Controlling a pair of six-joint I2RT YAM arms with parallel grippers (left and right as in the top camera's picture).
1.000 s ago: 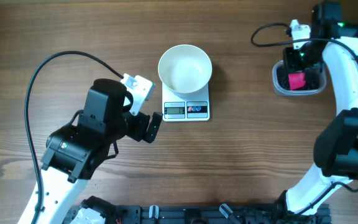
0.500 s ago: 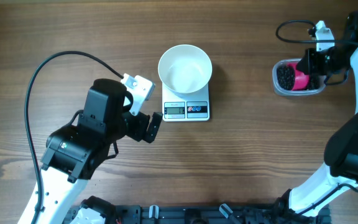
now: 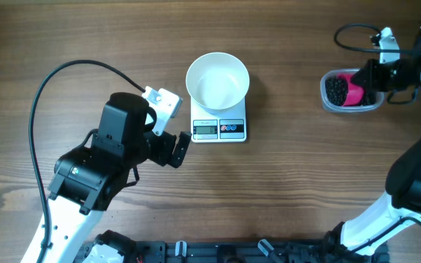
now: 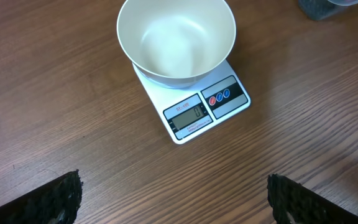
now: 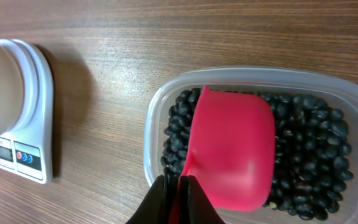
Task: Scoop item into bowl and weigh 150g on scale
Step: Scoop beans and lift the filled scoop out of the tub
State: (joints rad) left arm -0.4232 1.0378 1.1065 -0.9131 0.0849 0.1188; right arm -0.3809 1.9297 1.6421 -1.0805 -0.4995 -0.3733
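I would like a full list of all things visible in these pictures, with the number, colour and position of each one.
bowl: one, white, empty, standing on the scale
scale: one, white, middle of the table
tub: one, clear plastic, right side of the table
beans: many, black, inside the tub
scoop: one, pink, in the tub over the beans
table: one, brown wood
left gripper: one, black, open, near the scale, holding nothing
right gripper: one, black, shut on the scoop's handle

The scale (image 4: 225, 102) display (image 4: 188, 114) reads 0; its small print is unreadable.
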